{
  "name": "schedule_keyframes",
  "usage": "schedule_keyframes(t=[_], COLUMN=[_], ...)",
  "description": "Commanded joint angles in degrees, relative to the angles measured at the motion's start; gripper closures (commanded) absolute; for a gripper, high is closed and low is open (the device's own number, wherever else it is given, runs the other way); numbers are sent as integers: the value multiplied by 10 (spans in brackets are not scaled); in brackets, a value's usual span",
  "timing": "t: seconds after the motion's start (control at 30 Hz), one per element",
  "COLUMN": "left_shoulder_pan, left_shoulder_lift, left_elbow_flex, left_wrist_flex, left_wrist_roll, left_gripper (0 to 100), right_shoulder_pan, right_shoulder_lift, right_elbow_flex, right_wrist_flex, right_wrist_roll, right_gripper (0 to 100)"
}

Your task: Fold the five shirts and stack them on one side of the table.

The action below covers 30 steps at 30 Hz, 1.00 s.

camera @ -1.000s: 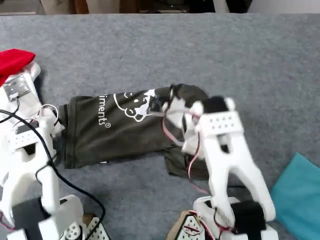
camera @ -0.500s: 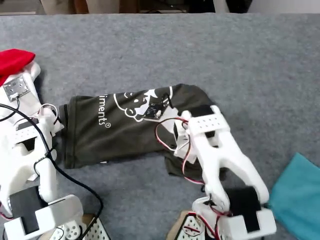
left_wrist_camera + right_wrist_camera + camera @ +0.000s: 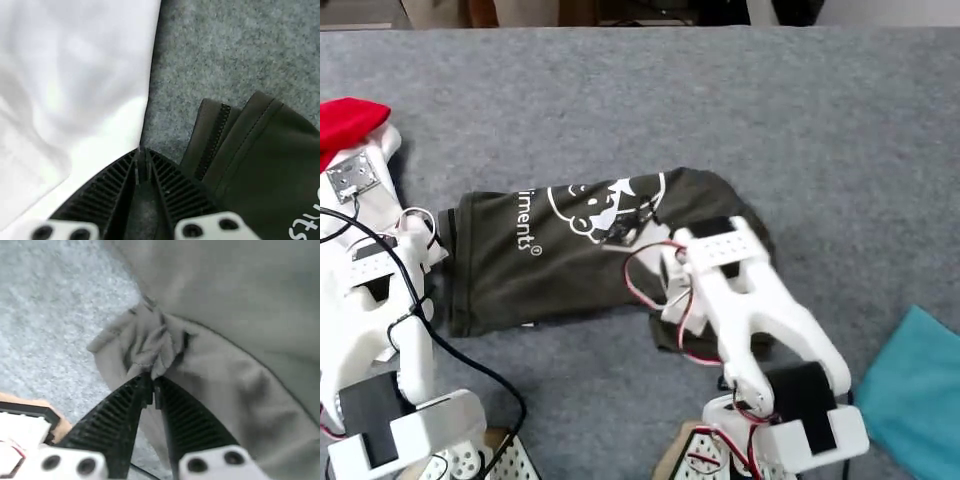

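A dark olive shirt (image 3: 550, 260) with a white print lies partly folded in the middle of the grey table. My right arm (image 3: 740, 290) stands over its near right part. In the right wrist view my right gripper (image 3: 151, 382) is shut on a bunched fold of the dark shirt (image 3: 240, 315), close to its edge. My left gripper (image 3: 142, 156) is shut with nothing in it, its tips at the edge of a white shirt (image 3: 75, 75), just beside the dark shirt's corner (image 3: 260, 165).
A red shirt (image 3: 348, 118) lies at the far left edge. A teal shirt (image 3: 920, 385) sits at the near right corner. The far half of the table (image 3: 720, 100) is bare grey cloth. Both arm bases stand along the near edge.
My right arm has come down onto the dark shirt's near right part. The shirt's far right part now lies flat. The left arm has barely shifted.
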Motion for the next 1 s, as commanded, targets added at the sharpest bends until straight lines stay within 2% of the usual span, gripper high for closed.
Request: schedule_keyframes(t=[0.0, 0.1, 0.23, 0.4, 0.57, 0.77, 0.83, 0.97], left_shoulder_pan=[-2, -2, -2, -1, -1, -1, -1, -1], left_shoulder_lift=[-2, -2, -2, -2, -2, -2, -2, -2], left_elbow_flex=[-27, -27, -27, -27, -27, -27, -27, -27], left_wrist_flex=[0, 0, 0, 1, 1, 0, 0, 0], left_wrist_roll=[3, 3, 2, 2, 2, 2, 2, 2], left_gripper=[981, 981, 981, 981, 981, 981, 981, 981], right_shoulder_pan=[-65, -103, -109, -109, -109, -103, -80, 33], right_shoulder_lift=[-49, -73, -75, -80, -126, -254, -291, -315], right_elbow_flex=[24, 42, 53, 57, 56, 56, 56, 54], right_wrist_flex=[-2, -3, -4, 3, 32, 111, 127, 128], right_wrist_roll=[-31, -53, -56, -55, -55, -53, -42, 18], right_gripper=[994, 994, 977, 742, 793, 799, 799, 800])
